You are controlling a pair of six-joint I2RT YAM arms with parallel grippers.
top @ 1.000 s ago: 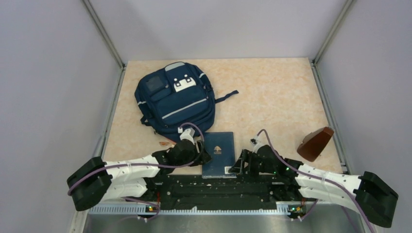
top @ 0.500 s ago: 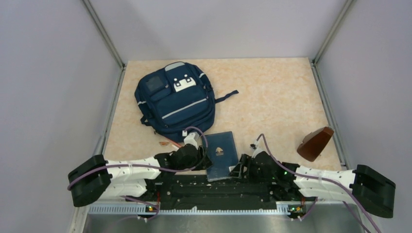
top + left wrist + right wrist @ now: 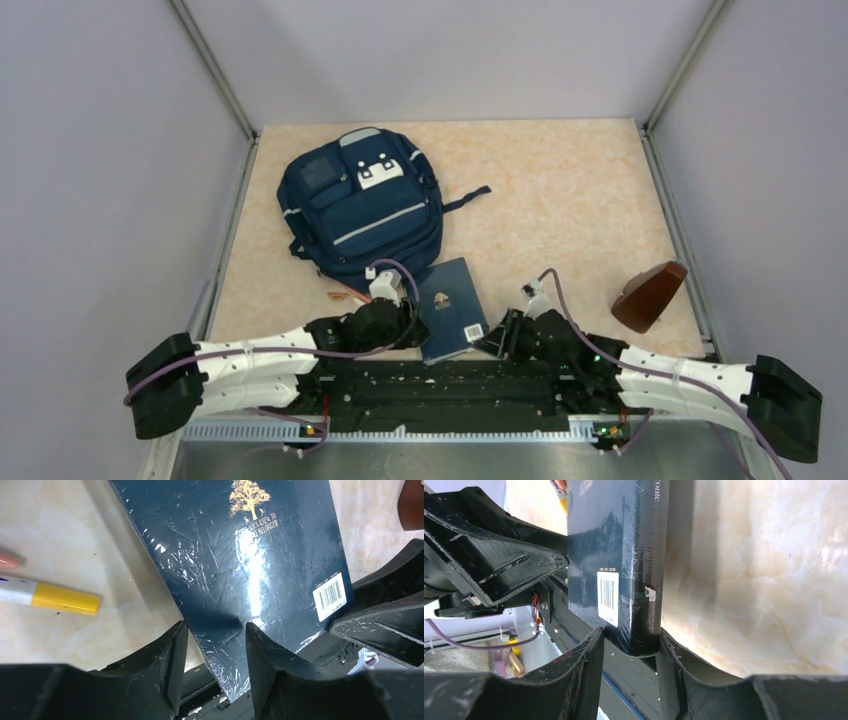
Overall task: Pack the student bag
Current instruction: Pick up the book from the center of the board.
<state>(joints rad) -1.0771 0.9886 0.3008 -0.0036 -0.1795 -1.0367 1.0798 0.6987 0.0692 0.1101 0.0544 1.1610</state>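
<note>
Left gripper [image 3: 215, 627] astride and right gripper [image 3: 630, 632] tight on navy book [image 3: 450, 305], student bag [image 3: 365, 210] just beyond, yellow marker [image 3: 62, 599] beside.

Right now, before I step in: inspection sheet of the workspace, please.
Surface: beige marbled tabletop, no spill seen.
Job's things: student bag lies front-up at far left; navy book lies askew at the near edge, between the arms.
Clutter: brown wedge-shaped object at right; yellow-capped marker left of the book.
Grippers: left pincer straddles the book's near-left edge, grip unclear; right pincer is clamped across the book's thickness at its near corner.
Cables: left purple cable and right purple cable loop over the wrists; no snag seen.
Surroundings: grey enclosure walls; nothing else seen.
</note>
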